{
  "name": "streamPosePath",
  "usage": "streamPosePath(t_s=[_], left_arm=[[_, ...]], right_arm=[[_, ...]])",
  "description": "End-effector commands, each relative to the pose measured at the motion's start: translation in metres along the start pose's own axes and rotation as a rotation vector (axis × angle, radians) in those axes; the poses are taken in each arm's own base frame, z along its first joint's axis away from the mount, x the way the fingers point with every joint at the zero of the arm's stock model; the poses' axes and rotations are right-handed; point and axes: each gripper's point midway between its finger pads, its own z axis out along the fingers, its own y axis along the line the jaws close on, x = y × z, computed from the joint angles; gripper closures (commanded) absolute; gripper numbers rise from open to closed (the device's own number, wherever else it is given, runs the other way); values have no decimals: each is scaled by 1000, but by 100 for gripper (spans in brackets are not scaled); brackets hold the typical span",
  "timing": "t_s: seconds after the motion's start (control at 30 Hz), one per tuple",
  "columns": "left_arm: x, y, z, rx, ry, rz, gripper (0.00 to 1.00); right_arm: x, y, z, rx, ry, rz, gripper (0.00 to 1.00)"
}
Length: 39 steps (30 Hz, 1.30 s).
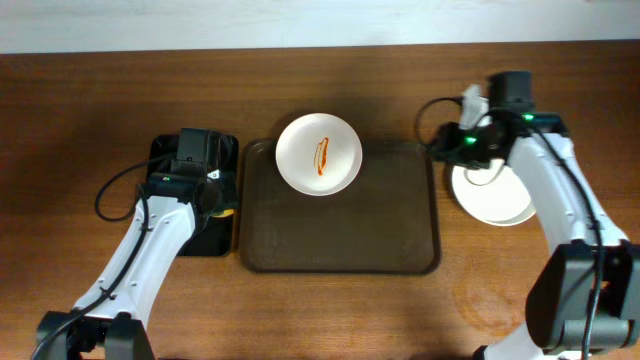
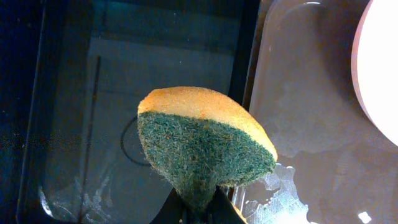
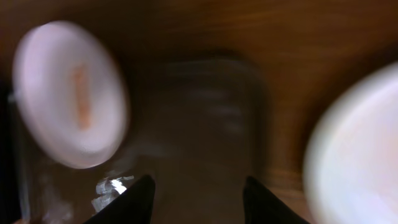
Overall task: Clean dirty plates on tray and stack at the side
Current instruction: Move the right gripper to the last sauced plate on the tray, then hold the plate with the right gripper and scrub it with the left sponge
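One white plate (image 1: 318, 153) with an orange-red streak lies on the far edge of the dark brown tray (image 1: 340, 245); it also shows blurred in the right wrist view (image 3: 68, 93). Clean white plates (image 1: 495, 198) sit stacked on the table right of the tray, seen also in the right wrist view (image 3: 354, 155). My left gripper (image 2: 200, 208) is shut on a yellow and green sponge (image 2: 202, 140), held over the black tray (image 1: 205, 235). My right gripper (image 3: 198, 193) is open and empty, above the tray's right edge near the stack.
The small black tray (image 2: 68, 93) lies left of the brown tray. Wet patches glint on the brown tray (image 2: 292, 186). A cable loops near the right arm (image 1: 430, 115). Bare wood table lies all around (image 1: 80, 120).
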Motion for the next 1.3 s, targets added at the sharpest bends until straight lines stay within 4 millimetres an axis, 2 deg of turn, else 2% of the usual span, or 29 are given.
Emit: streamPosePath(t_s=[0.0, 0.1, 0.17, 0.27, 0.3, 0.37, 0.5, 0.57, 0.63, 0.7, 0.8, 0.87, 0.93, 1.0, 1.07, 1.17, 1.27], left_arm=[[-1, -3, -5, 25, -12, 11, 100], [-1, -3, -5, 28, -12, 11, 100], [-1, -3, -5, 28, -11, 11, 100], [-1, -3, -5, 28, -11, 11, 100], [-1, -3, -5, 28, -11, 11, 100], [-1, -3, -5, 28, -11, 11, 100], [-1, -3, -5, 29, -12, 11, 100], [-2, -3, -5, 29, -14, 10, 100], [-1, -8, -5, 57, -7, 11, 100], [-2, -31, -8, 186, -3, 13, 100], [-6, -85, -25, 467, -18, 54, 100], [-5, -112, -33, 575, -21, 94, 100], [2, -132, -34, 635, -3, 130, 100], [18, -158, -31, 711, 52, 171, 100], [32, -182, -17, 746, 116, 163, 100], [43, -204, -3, 815, 176, 141, 100], [52, -217, 8, 890, 242, 103, 100]], right_arm=[[10, 59, 28, -126, 39, -138, 53], [18, 83, 63, -138, 57, -203, 53], [13, 81, 89, -101, 44, -128, 60], [9, 88, 119, -123, 19, -148, 65], [9, 89, 130, -128, 17, -155, 69], [11, 74, 146, -53, 18, -67, 76], [15, 75, 153, -59, 30, -57, 86], [28, 76, 153, -63, 80, -50, 96], [40, 74, 149, -60, 133, -32, 96], [56, 71, 136, -31, 200, -14, 96], [86, 67, 110, 16, 321, 0, 96], [106, 66, 103, 42, 396, -1, 96], [115, 66, 101, 61, 428, -19, 96], [124, 67, 99, 72, 461, -22, 96], [128, 64, 96, 84, 481, -11, 96], [129, 62, 95, 91, 482, -12, 96], [129, 62, 95, 91, 482, -12, 96]])
